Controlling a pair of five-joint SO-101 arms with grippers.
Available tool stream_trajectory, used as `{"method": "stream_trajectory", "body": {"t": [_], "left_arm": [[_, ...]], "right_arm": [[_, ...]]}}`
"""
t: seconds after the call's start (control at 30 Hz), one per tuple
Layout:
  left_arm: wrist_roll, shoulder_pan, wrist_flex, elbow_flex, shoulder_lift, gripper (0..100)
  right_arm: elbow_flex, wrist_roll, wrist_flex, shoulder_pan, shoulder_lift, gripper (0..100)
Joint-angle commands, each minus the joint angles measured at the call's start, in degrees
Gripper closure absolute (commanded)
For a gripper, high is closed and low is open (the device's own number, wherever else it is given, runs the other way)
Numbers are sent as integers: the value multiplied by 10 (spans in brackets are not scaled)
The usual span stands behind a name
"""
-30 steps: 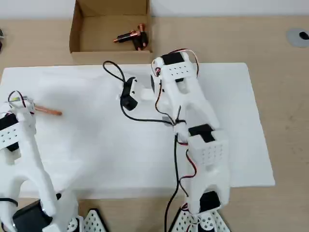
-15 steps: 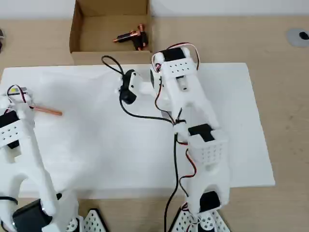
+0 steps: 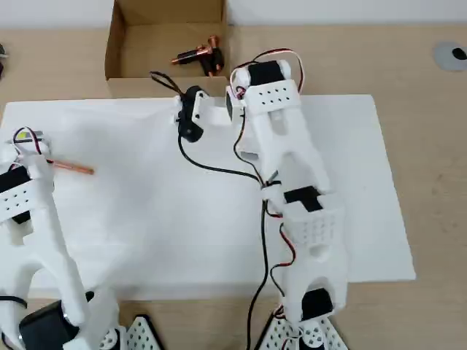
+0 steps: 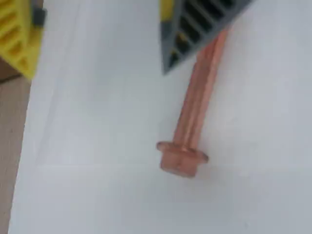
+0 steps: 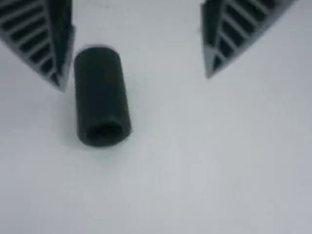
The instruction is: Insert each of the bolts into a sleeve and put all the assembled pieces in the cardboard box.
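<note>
A copper bolt [image 3: 73,168] lies on the white sheet [image 3: 146,219] at the far left. My left gripper [image 3: 29,149] sits at its shaft end. In the left wrist view the bolt [image 4: 195,112] lies flat with its head free. The grey finger [image 4: 195,29] covers the shaft's other end and the yellow finger [image 4: 17,34] stands far off, so the left gripper [image 4: 97,68] is open. My right gripper [image 3: 191,120] hovers near the sheet's far edge, close to the cardboard box [image 3: 113,51]. It [image 5: 135,78] is open over a black sleeve [image 5: 102,97] that lies beside one finger [image 5: 44,34].
Assembled copper-and-black pieces [image 3: 201,55] lie in the box's right corner. A black cable [image 3: 219,171] loops across the sheet beside the right arm. Bare wooden table surrounds the sheet, with a small grey disc [image 3: 449,55] at the far right.
My right arm has moved toward the cardboard box, carrying its gripper to the sheet's far edge. The left arm and the bolt have hardly shifted.
</note>
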Motion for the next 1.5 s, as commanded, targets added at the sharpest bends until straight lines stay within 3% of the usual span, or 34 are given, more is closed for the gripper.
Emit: {"method": "stream_trajectory", "body": {"t": [0.0,0.27,0.67,1.1,1.47], "left_arm": [[-6,6,-10,-29,-2,812],[-6,6,-10,-29,-7,812],[-6,6,-10,-29,-7,812],[-6,6,-5,-39,-7,813],[-6,6,-5,-41,-7,814]], "right_arm": [[-39,10,7,20,25,774],[-132,10,9,46,105,694],[-137,10,5,48,135,698],[-138,-6,-14,74,135,974],[-151,-30,-28,80,132,988]]}}
